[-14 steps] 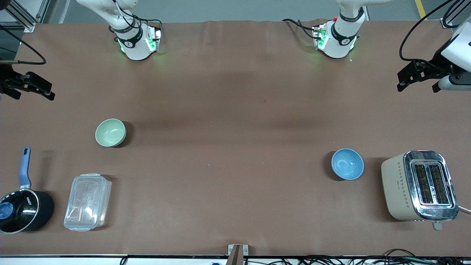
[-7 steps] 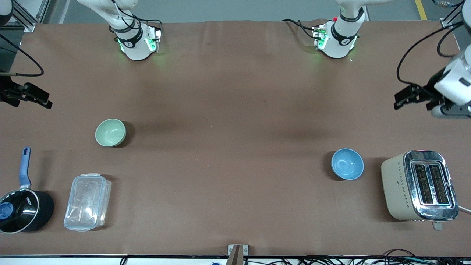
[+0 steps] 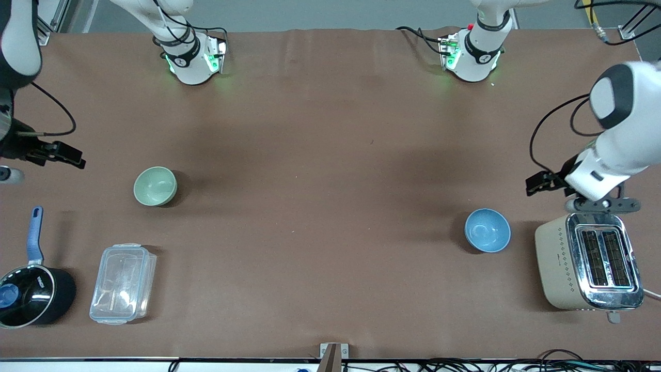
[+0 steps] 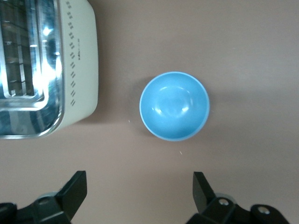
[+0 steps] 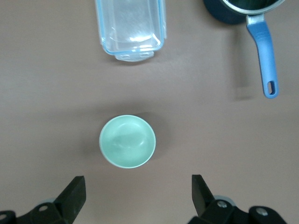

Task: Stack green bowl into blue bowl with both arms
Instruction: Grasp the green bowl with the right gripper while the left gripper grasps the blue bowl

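Note:
The pale green bowl [image 3: 155, 186] stands upright and empty toward the right arm's end of the table; it also shows in the right wrist view [image 5: 127, 141]. The sky-blue bowl [image 3: 487, 230] stands upright and empty beside the toaster; it also shows in the left wrist view [image 4: 174, 105]. My right gripper [image 3: 72, 156] [image 5: 135, 192] is open and empty, in the air over bare table, apart from the green bowl. My left gripper [image 3: 535, 184] [image 4: 139, 190] is open and empty, in the air over bare table beside the toaster, apart from the blue bowl.
A beige toaster [image 3: 586, 261] stands at the left arm's end, close to the blue bowl. A clear lidded container [image 3: 123, 283] and a black saucepan [image 3: 31, 294] with a blue handle lie nearer the front camera than the green bowl.
The left arm has swung down and inward, bringing its gripper close to the toaster and blue bowl. The right gripper has moved slightly toward the green bowl. The bowls have not moved.

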You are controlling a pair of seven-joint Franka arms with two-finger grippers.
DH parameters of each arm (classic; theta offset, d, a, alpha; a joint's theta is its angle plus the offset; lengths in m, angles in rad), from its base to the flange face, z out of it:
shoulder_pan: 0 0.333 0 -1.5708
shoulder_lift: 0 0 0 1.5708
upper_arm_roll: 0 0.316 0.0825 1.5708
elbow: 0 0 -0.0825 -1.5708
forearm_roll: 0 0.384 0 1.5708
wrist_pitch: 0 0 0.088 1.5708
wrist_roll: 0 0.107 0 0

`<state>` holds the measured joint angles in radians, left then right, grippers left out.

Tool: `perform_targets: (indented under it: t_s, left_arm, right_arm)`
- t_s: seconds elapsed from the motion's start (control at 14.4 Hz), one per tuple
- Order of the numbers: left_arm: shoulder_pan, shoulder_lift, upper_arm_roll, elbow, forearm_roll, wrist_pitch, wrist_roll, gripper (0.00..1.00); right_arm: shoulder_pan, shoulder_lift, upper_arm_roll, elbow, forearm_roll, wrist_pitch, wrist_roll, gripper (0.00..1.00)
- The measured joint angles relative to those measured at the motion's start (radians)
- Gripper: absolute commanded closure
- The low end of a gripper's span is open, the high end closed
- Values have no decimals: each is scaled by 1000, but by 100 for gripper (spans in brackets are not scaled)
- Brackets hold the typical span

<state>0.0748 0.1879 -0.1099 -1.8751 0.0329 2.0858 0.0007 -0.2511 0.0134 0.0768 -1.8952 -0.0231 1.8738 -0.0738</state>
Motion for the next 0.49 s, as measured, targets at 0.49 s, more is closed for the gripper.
perform_targets:
  t_s: [0.49]
  left_arm:
    - [19, 211, 2, -25, 58, 263, -2, 10]
  right_arm:
    - [-14, 11, 4, -309, 0, 346, -8, 3]
